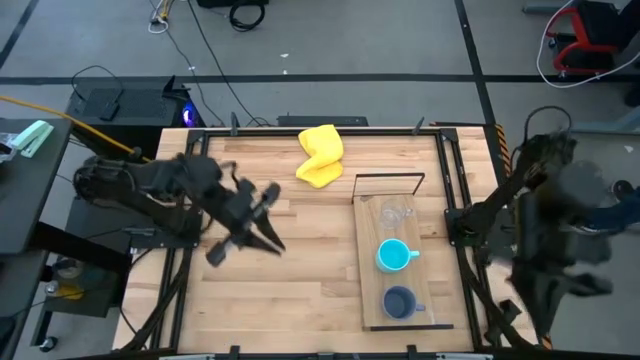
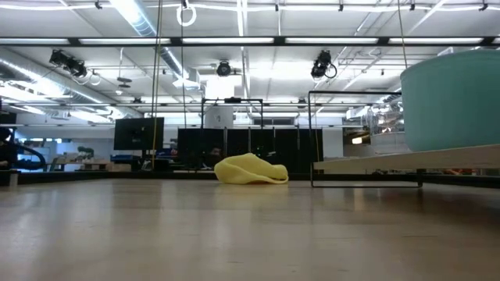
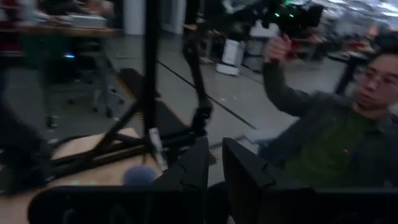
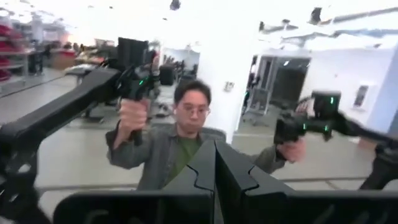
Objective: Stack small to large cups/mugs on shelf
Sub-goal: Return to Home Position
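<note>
Item 1, shelf (image 1: 370, 290): a long light-wood board raised a little above my counter (image 1: 290, 300). A thin black wire frame (image 1: 390, 177) stands at one end.

Item 2, clear glass (image 1: 393, 213): on the shelf, nearest the wire-frame end.

Item 3, cyan mug (image 1: 393, 256): upright at the shelf's middle, apart from the glass. Its handle points toward the shelf's long edge on my right arm's side.

Item 4, grey-blue mug (image 1: 400, 302): upright on the shelf, at the end away from the frame. Its handle points toward the same long edge.

Item 5, yellow cloth (image 1: 321, 156): crumpled on the counter, off the shelf, beyond its wire-frame end.

Item 6, left jaws, on my left arm (image 1: 150, 185): over the counter, well apart from the shelf's other long edge. A narrow gap shows between the fingers (image 3: 193, 171), with nothing in them.

Item 7, right jaws, on my right arm (image 1: 545, 215): off the counter, out past the shelf's handle-side edge. The fingers (image 4: 199, 168) are pressed together and empty.

Item 8, person (image 4: 186, 137): in the room beyond the counter, in a grey jacket over a green shirt. Each raised hand grips a dark handle with green lights.
</note>
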